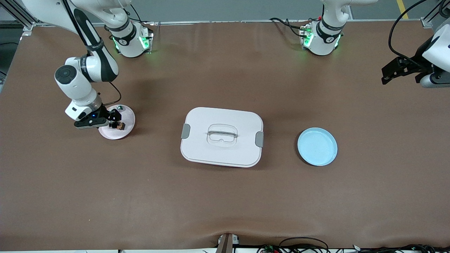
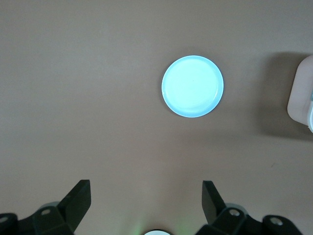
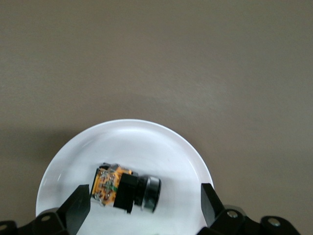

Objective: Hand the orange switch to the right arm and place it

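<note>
The orange switch (image 1: pixel 120 125), a tiny black part with an orange band, lies on its side on a small pale pink plate (image 1: pixel 128 118) toward the right arm's end of the table. My right gripper (image 1: pixel 114 124) is low over this plate and open. In the right wrist view the switch (image 3: pixel 124 187) lies on the plate (image 3: pixel 146 142) between the spread fingers of my right gripper (image 3: pixel 144 196), touching neither. My left gripper (image 1: pixel 386 76) waits in the air, over the left arm's end of the table. It is open and empty in the left wrist view (image 2: pixel 146 192).
A tiny pale part with green marks (image 1: pixel 119 107) lies on the pink plate's rim nearest the robots. A white lidded box (image 1: pixel 222 136) with a clear handle sits at the table's middle. A light blue plate (image 1: pixel 317 146) lies beside it toward the left arm's end, also in the left wrist view (image 2: pixel 192 86).
</note>
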You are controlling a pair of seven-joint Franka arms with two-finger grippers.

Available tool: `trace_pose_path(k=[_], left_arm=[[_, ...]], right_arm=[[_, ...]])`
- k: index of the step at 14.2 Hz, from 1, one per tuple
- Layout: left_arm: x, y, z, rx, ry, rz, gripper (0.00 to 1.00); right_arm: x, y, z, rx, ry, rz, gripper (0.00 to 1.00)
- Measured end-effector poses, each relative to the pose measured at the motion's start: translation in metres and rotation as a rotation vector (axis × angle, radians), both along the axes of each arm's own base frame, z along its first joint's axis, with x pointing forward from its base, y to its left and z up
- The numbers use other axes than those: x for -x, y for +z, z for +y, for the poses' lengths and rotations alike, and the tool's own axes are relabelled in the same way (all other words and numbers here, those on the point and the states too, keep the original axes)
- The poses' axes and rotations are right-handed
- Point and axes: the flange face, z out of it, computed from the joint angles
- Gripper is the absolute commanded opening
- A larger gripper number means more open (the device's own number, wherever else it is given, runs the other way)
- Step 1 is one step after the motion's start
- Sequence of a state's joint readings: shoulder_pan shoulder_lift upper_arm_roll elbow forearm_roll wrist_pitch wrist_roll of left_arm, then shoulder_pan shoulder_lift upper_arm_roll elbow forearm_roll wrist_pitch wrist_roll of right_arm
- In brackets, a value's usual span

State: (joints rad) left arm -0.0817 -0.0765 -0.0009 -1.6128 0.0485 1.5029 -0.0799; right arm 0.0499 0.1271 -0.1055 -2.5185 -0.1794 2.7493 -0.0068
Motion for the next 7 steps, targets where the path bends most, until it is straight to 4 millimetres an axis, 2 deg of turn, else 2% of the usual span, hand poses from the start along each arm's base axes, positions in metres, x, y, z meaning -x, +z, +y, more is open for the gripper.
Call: trace_pose_path(k=[5, 7], left_arm=[[0.000, 0.000, 0.000, 0.000, -0.001, 0.000, 1.00], [0.000, 0.000, 0.000, 0.000, -0.001, 0.000, 1.00]], right_arm=[[-0.031, 0.056, -0.007, 0.024, -0.073, 0.085, 1.00], [-0.049, 0.086, -0.009, 0.018, -0.110, 0.137, 1.00]])
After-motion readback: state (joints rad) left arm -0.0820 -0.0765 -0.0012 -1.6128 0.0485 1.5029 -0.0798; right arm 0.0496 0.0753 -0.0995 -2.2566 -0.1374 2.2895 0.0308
